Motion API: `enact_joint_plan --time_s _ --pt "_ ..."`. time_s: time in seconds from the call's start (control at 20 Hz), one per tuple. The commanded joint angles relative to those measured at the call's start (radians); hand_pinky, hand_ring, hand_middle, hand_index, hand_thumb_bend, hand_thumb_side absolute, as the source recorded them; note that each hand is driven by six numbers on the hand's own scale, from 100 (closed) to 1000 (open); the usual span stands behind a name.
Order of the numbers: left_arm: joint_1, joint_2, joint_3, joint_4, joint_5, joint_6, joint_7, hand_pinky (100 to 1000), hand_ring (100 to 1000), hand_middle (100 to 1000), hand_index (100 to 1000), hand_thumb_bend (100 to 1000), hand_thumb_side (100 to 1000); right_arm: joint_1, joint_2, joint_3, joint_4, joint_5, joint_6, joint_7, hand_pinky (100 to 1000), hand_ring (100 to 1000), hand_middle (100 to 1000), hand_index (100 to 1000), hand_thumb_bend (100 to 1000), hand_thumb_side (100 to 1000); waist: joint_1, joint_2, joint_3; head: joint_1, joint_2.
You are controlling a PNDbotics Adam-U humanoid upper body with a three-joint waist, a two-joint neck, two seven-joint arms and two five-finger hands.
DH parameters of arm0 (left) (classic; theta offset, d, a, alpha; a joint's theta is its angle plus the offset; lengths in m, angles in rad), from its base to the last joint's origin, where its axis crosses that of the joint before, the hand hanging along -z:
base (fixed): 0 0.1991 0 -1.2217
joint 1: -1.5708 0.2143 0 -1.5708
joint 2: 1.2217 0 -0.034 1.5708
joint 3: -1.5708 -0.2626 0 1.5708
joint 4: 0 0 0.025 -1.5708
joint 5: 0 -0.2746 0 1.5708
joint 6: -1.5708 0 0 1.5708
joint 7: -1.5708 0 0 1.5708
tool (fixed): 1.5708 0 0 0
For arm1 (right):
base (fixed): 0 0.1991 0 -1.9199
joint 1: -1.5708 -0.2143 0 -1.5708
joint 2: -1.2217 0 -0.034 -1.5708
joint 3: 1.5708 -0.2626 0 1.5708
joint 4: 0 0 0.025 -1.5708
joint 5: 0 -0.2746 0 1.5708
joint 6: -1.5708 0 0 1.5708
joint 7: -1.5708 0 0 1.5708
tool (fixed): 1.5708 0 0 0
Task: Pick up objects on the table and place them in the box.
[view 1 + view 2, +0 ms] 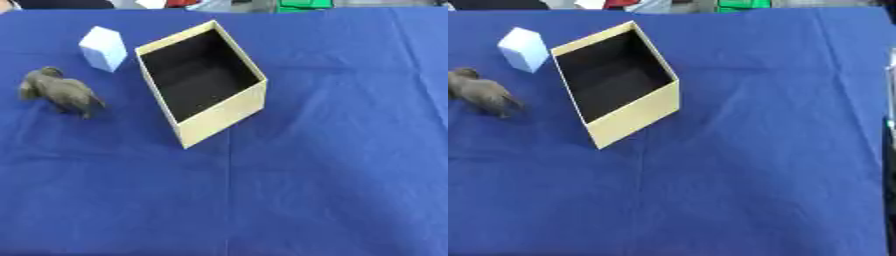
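An open tan cardboard box (220,116) with a dark inside stands a little left of the table's middle, turned askew, and nothing shows inside it. To its left lies a grey-brown animal figure (61,92) on the blue cloth. Behind the figure, close to the box's far left corner, stands a small white block (103,48). Neither of my hands shows in either view.
A blue cloth (332,165) covers the whole table. Along the far edge show bits of green (304,5), red and white things off the table. A dark strip with a pale edge (890,100) runs down the right border of the right eye view.
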Motion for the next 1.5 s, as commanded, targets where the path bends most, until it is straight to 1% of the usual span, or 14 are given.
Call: enact_joint_plan --time_s 0.05,0.2,0.3,0.55,0.7,0.75,0.9,0.95,1.0,1.05,1.15,1.2,1.35,1.5 --pt "-0.027 0.103 -0.02 0.02 -0.056 0.013 -0.041 756 741 764 872 261 790 -0.02 -0.024 0.002 -0.007 -0.003 -0.004 0.004 875 947 760 951 100 793 0.003 -0.019 -0.001 -0.002 -0.004" --pt "-0.063 0.158 -0.046 0.11 -0.065 0.004 -0.096 758 740 764 872 232 819 -0.018 -0.02 0.003 -0.009 -0.003 -0.006 0.006 875 947 760 951 100 792 0.004 -0.024 0.0 -0.006 0.002" --pt "-0.088 0.186 -0.062 0.174 -0.062 -0.013 -0.134 759 742 764 872 220 835 -0.016 -0.018 0.004 -0.009 -0.002 -0.007 0.007 875 947 760 951 100 791 0.004 -0.028 -0.001 -0.009 0.004" --pt "-0.142 0.229 -0.101 0.287 -0.078 -0.078 -0.246 765 752 773 871 228 814 -0.019 -0.015 0.008 -0.008 0.0 -0.007 0.011 875 947 760 950 100 791 0.003 -0.03 -0.005 -0.017 -0.004" --pt "-0.166 0.243 -0.123 0.326 -0.109 -0.119 -0.335 780 774 790 874 278 780 -0.022 -0.016 0.01 -0.005 -0.001 -0.008 0.013 875 947 760 951 100 792 0.003 -0.028 -0.008 -0.018 -0.011" --pt "-0.174 0.247 -0.129 0.336 -0.122 -0.133 -0.366 781 775 791 875 281 779 -0.024 -0.017 0.01 -0.004 -0.002 -0.008 0.014 875 947 760 951 100 792 0.003 -0.027 -0.009 -0.018 -0.012" --pt "-0.196 0.261 -0.148 0.361 -0.168 -0.168 -0.47 791 790 802 878 351 742 -0.027 -0.019 0.012 0.001 -0.005 -0.009 0.015 875 948 760 951 100 793 0.003 -0.023 -0.011 -0.017 -0.014" --pt "-0.202 0.265 -0.152 0.366 -0.178 -0.18 -0.5 791 790 802 878 357 738 -0.028 -0.02 0.012 0.002 -0.006 -0.009 0.016 875 948 760 951 100 793 0.003 -0.023 -0.011 -0.017 -0.014" --pt "-0.207 0.271 -0.158 0.372 -0.19 -0.192 -0.528 795 796 805 880 397 718 -0.029 -0.021 0.013 0.003 -0.006 -0.009 0.016 875 948 760 951 100 793 0.003 -0.022 -0.012 -0.016 -0.015" --pt "-0.213 0.276 -0.163 0.378 -0.202 -0.203 -0.552 796 798 805 879 407 711 -0.03 -0.021 0.013 0.005 -0.007 -0.009 0.017 875 948 760 951 100 793 0.003 -0.021 -0.012 -0.016 -0.015" --pt "-0.222 0.286 -0.175 0.389 -0.222 -0.223 -0.591 799 803 807 879 444 697 -0.032 -0.022 0.015 0.007 -0.008 -0.01 0.018 875 948 760 951 100 793 0.003 -0.02 -0.013 -0.015 -0.016" --pt "-0.226 0.29 -0.181 0.394 -0.232 -0.233 -0.608 805 809 813 882 476 698 -0.032 -0.022 0.015 0.008 -0.009 -0.011 0.018 875 948 760 951 100 794 0.003 -0.02 -0.013 -0.015 -0.016" --pt "-0.233 0.291 -0.195 0.403 -0.253 -0.256 -0.66 812 815 821 888 525 711 -0.033 -0.022 0.016 0.009 -0.01 -0.011 0.019 875 948 760 950 100 793 0.003 -0.02 -0.014 -0.007 -0.016" --pt "-0.237 0.289 -0.203 0.412 -0.26 -0.272 -0.703 818 822 830 905 631 717 -0.032 -0.021 0.016 0.009 -0.011 -0.012 0.02 875 948 759 951 100 793 0.004 -0.02 -0.015 0.007 -0.02"
